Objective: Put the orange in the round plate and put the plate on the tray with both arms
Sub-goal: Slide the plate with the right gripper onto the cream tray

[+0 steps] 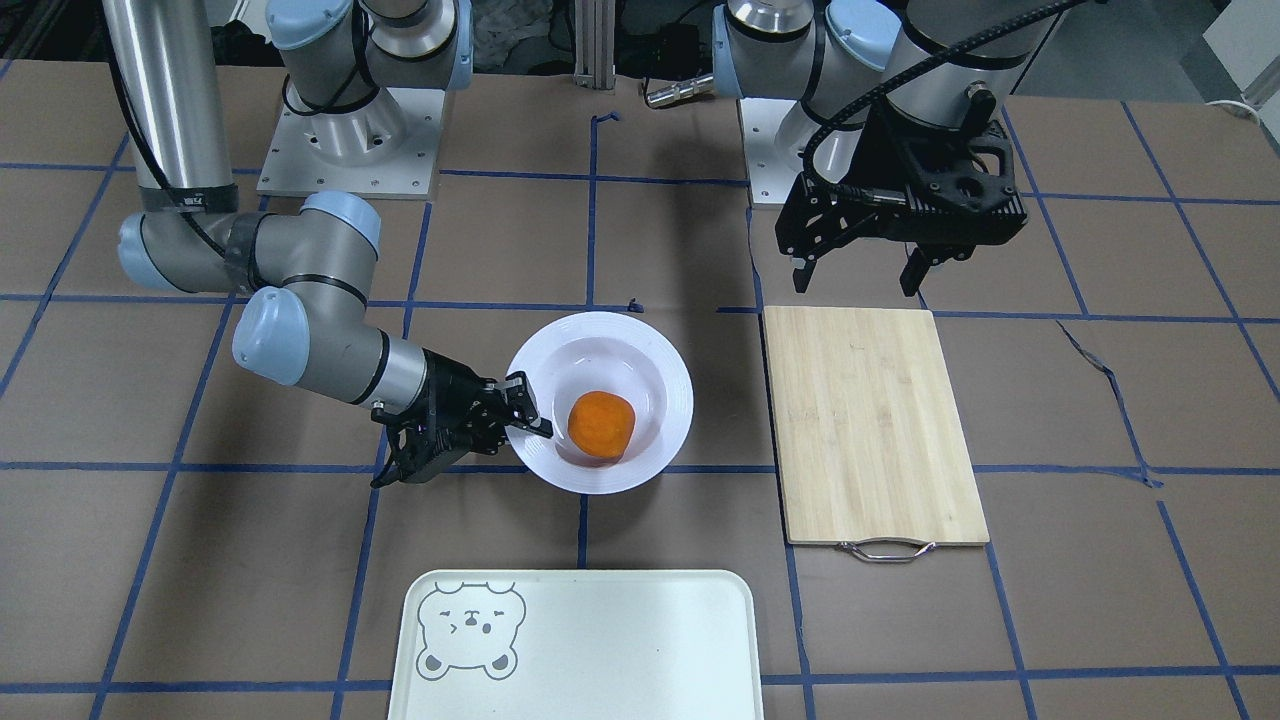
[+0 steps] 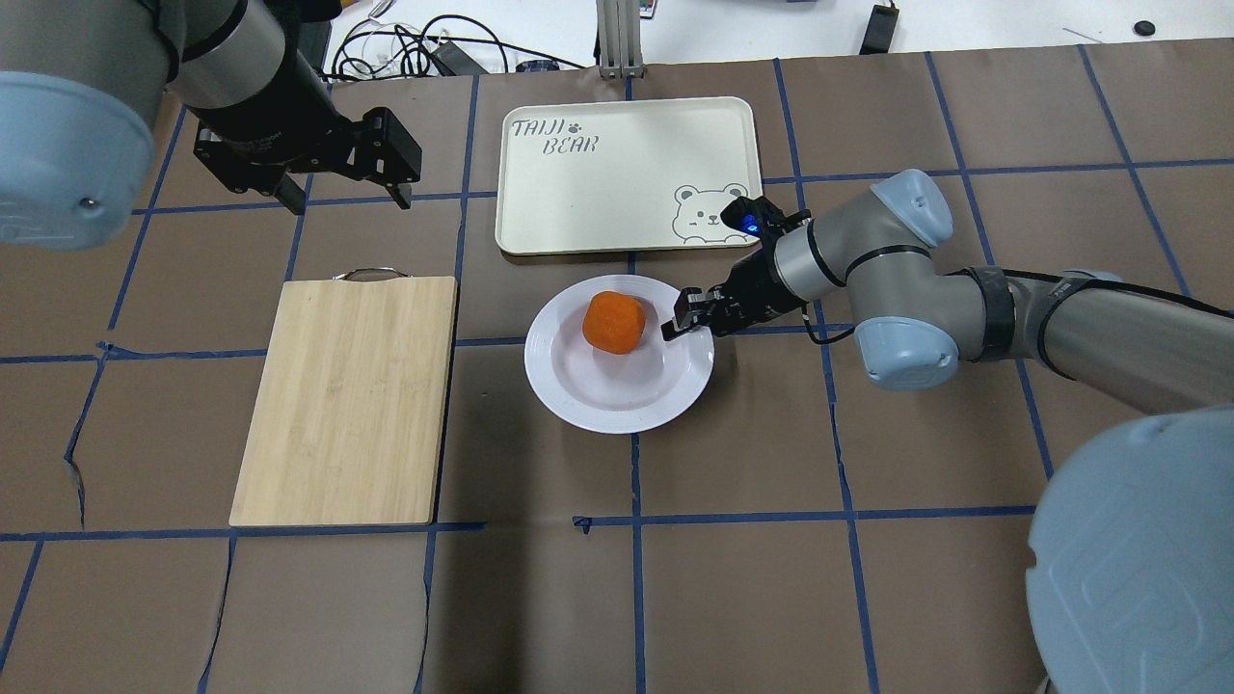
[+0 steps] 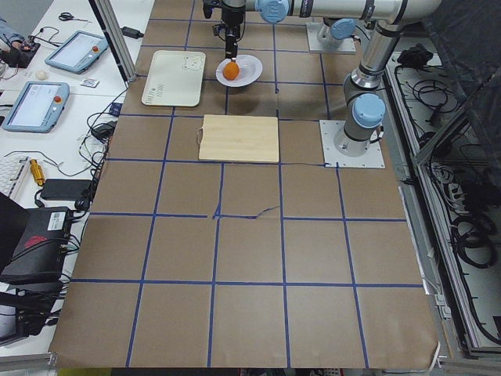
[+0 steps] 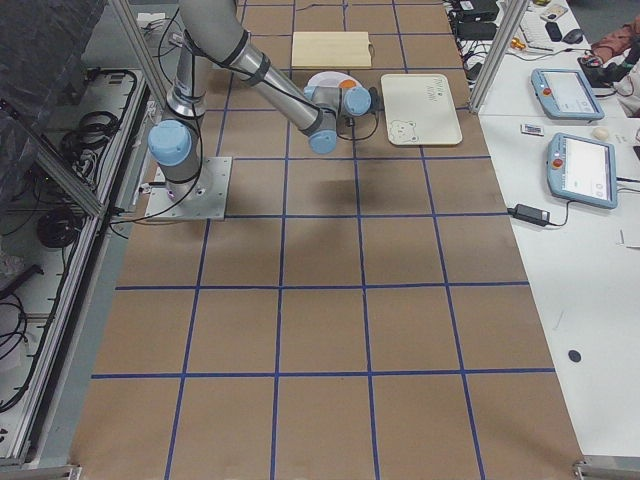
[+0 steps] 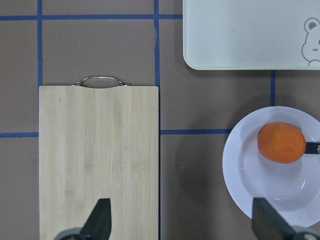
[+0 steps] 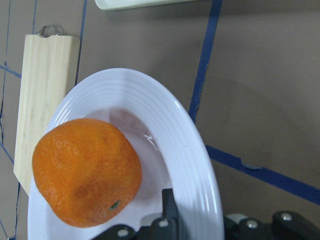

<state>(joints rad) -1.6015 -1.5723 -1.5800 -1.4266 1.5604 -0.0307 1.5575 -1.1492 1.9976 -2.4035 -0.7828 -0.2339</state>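
- Brown paper-covered table (image 1: 1100,600), ruled into large squares by blue tape lines, with small tears in the paper close to the board's long outer edge
- Orange (image 1: 601,424) in the sunken centre of the round plate (image 1: 640,340)
- Plate held just above the paper near the table's middle, over a crossing of tape lines, apart from the tray
- Tray (image 1: 620,640) on the operators' side of the plate, flat on the paper, with a grey bear drawing in one corner and "TAIJI BEAR" lettering in the opposite one
- Right gripper (image 1: 530,410) low and turned sideways at the plate's rim, with one finger (image 6: 170,210) over the rim inside the plate, just beside the orange
- Pinched on the rim
- Left gripper (image 1: 855,288) raised above the table at the robot-side end of the bamboo cutting board (image 1: 875,420), jaws wide apart, nothing between them
- Board flat beside the plate on the left arm's side, metal handle toward the operators
- Silver base plates (image 1: 350,140) bolted under both arms
- White benches with tablets (image 4: 585,170) along the operators' edge
- Black cable bundles (image 3: 462,235) behind the robot, beyond the table's edge
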